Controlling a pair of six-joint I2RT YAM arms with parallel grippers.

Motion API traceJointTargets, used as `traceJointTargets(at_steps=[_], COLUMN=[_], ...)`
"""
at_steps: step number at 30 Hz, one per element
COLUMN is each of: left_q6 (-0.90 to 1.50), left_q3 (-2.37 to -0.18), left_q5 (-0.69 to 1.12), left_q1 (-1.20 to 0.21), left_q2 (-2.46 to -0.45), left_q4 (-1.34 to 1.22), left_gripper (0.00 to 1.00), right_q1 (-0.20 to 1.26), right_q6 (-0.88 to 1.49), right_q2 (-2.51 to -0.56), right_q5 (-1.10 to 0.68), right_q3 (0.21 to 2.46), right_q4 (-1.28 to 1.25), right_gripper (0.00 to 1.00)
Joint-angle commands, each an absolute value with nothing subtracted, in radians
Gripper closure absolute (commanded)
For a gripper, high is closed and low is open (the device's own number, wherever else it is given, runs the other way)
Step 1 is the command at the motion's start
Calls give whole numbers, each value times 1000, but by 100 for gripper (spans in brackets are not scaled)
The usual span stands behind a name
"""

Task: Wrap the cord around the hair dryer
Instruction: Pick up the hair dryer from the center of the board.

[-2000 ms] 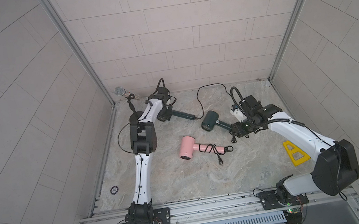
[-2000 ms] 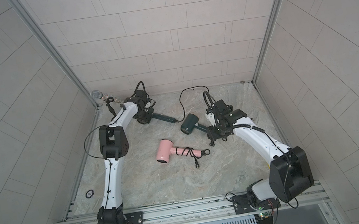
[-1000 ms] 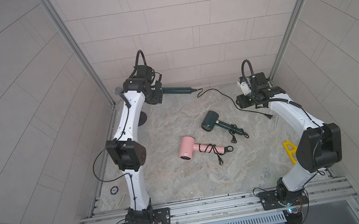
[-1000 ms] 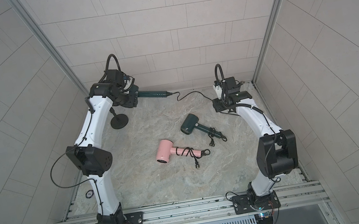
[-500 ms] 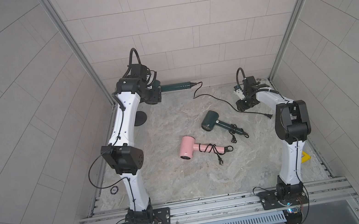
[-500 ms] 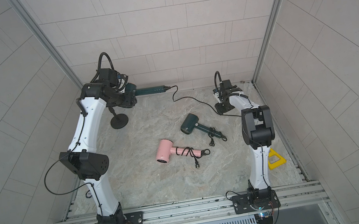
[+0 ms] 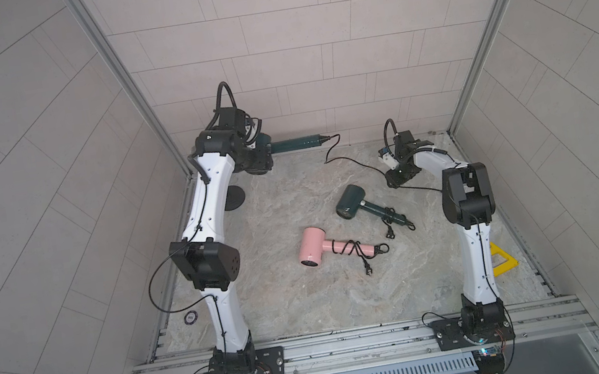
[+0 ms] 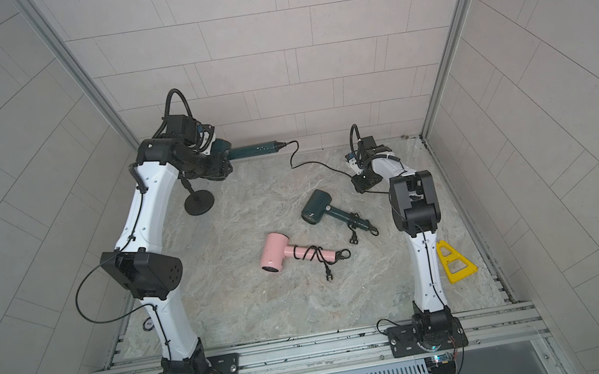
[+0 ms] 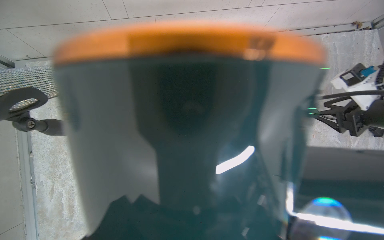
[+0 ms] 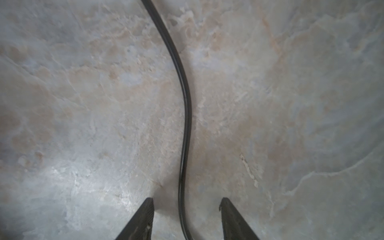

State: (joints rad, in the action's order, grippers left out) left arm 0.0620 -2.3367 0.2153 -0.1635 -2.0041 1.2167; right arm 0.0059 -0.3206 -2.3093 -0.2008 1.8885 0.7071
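Since a second ago my right fingers (image 10: 142,222) have dropped to the bench (image 7: 309,315). They now stand spread astride the cord (image 10: 186,104), not yet touching it. My left fingers (image 7: 259,159) seem clamped on the hair dryer (image 7: 295,143), held aloft by the back wall, though that wrist view is blurred. I should close gently, let the cord slide, then carry it round the handle.

No text, brand, number or sign is legible in any view. A dark mark (image 9: 262,43) on the orange rim (image 9: 187,42) of the hair dryer (image 9: 104,135), left wrist view, is blurred beyond reading; the round disc (image 7: 191,316) in both top views is too small to read.
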Motion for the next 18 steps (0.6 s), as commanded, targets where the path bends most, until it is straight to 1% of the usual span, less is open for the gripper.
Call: traceJointTargets(at_steps=[1, 7, 11, 12, 14, 16, 18], left_q6=[81, 88, 88, 89, 89, 92, 97], left_q3=[-2334, -2327, -2313, -2309, -2301, -2293, -2285], left_q5=[254, 264, 260, 261, 261, 264, 274], left_q1=[-162, -163, -162, -163, -162, -162, -161], left_q2=[-1998, -1990, -1983, -1982, -1978, -1973, -1966], left_q4=[1172, 1158, 1155, 1154, 1148, 1141, 1133], left_gripper=[100, 100, 100, 100, 100, 100, 100], right_q1=[9, 7, 9, 9, 8, 7, 4], right_q6=[-350, -367, -366, -363, -361, -354, -345], right_q2=[-2341, -2376, -2370, -2369, -2361, -2356, -2348], right_q5=[-179, -163, -157, -156, -156, -164, -179], right_q3=[1936, 1950, 1931, 1925, 1917, 1913, 1913], right_q4=[804, 879, 884, 884, 881, 881, 881], right_gripper=[51, 67, 75, 78, 88, 91, 100])
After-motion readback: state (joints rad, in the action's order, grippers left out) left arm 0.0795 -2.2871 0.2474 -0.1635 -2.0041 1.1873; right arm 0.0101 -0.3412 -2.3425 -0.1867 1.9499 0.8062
